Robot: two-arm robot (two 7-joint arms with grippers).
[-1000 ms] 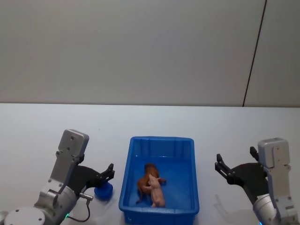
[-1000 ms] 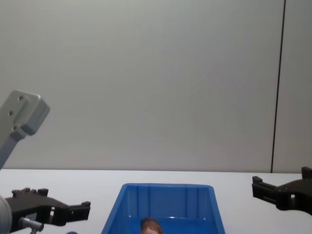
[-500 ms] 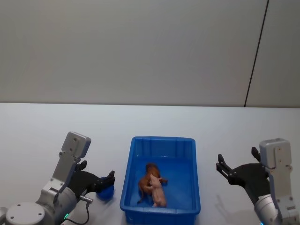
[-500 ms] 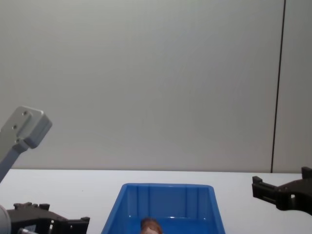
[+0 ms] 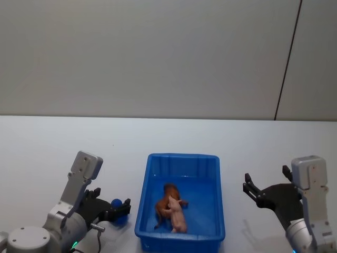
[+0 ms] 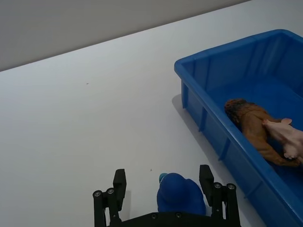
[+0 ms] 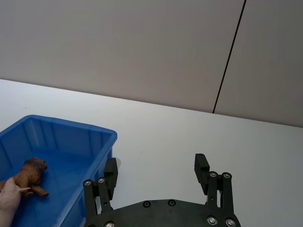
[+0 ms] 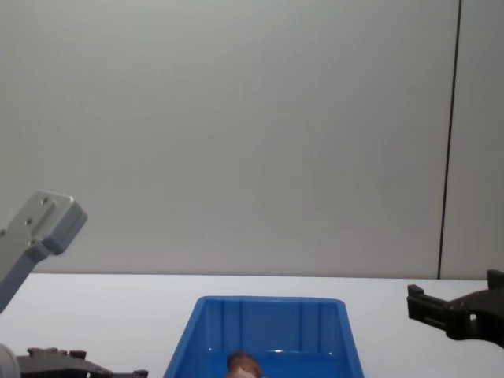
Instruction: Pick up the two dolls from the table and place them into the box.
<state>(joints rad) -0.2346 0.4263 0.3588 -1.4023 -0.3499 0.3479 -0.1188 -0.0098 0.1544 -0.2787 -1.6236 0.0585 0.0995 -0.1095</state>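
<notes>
The blue box stands on the white table at the front centre. Both dolls lie inside it, touching: the reddish-brown one and the pale pink one. The left wrist view shows the brown doll and pink doll against the box's wall. My left gripper hangs low, left of the box, open, with a small blue rounded object between its spread fingers, untouched. To the right of the box my right gripper is open and empty.
The table stretches wide and bare behind the box to a grey wall. In the right wrist view the right gripper hovers over bare tabletop beside the box. The chest view shows the box's far rim.
My left arm has lowered. The right arm, the box and both dolls have not moved.
</notes>
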